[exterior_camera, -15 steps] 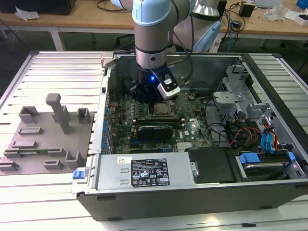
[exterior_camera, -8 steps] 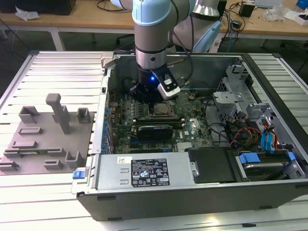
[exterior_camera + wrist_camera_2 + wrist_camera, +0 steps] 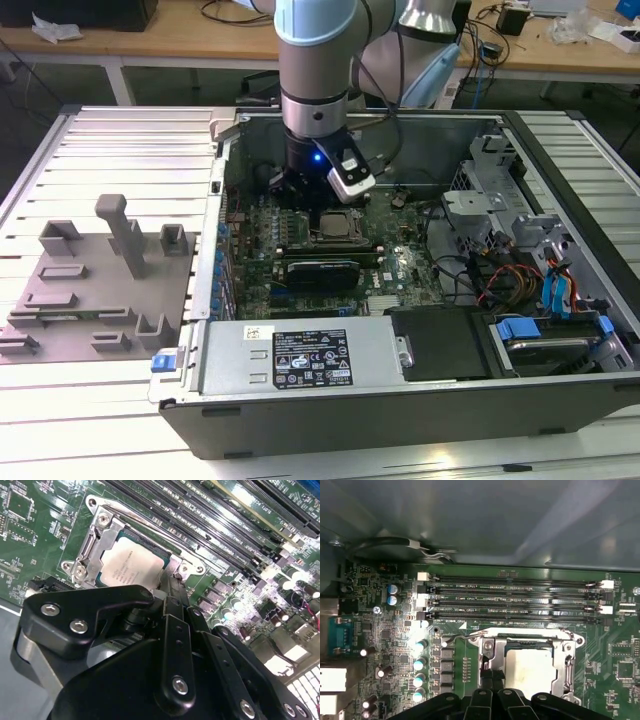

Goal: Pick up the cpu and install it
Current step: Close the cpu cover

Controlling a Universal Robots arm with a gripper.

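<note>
The work stands at the seating step. The cpu [image 3: 530, 672] lies flat in the closed socket [image 3: 568, 666] on the motherboard [image 3: 400, 255], near the middle of the exterior view, with the memory slots [image 3: 515, 600] just beside it. The end effector [image 3: 490, 676] hangs low over one edge of the socket. In both wrist views its fingers [image 3: 486, 680] look drawn together with nothing between them, their tips at one side of the chip. I cannot tell whether they touch it, because the black linkage covers that spot. A metal plate lies over the chip's edges, so I judge the chip seated. The next move calls for a straight vertical path with no sideways drag.

The open computer case [image 3: 400, 415] holds the motherboard, a black expansion card [image 3: 322, 270] just below the socket in the exterior view, and a drive cage [image 3: 545, 330] with cables at the exterior view's right. Outside the case, at the exterior view's left, a grey fixture [image 3: 90, 300] rests on the ribbed worktop [image 3: 120, 150].
</note>
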